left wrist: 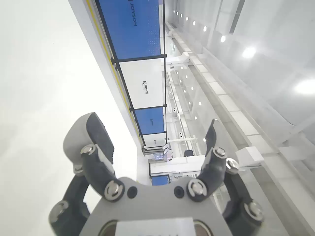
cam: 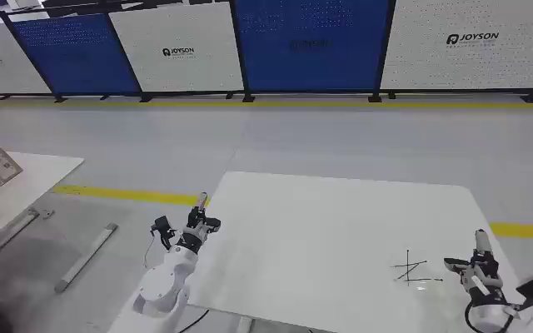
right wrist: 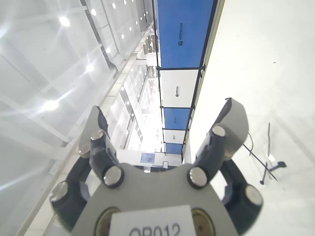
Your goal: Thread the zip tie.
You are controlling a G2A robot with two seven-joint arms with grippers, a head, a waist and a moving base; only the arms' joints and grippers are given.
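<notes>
Several thin black zip ties (cam: 414,270) lie crossed on the white table (cam: 333,241) near its front right corner; in the right wrist view the zip ties (right wrist: 267,159) lie flat beside one finger. My right gripper (cam: 466,265) rests just right of them at the table's right edge, open and holding nothing; the right gripper (right wrist: 163,116) points along the table toward the far wall. My left gripper (cam: 201,218) sits at the table's left edge, far from the ties, and the left gripper (left wrist: 157,133) is open and holding nothing.
The table surface between the two arms is bare white. A second table (cam: 29,179) stands to the far left across the floor gap, with a grey bar (cam: 85,256) lying on the floor. Blue and white partition panels (cam: 308,46) line the back.
</notes>
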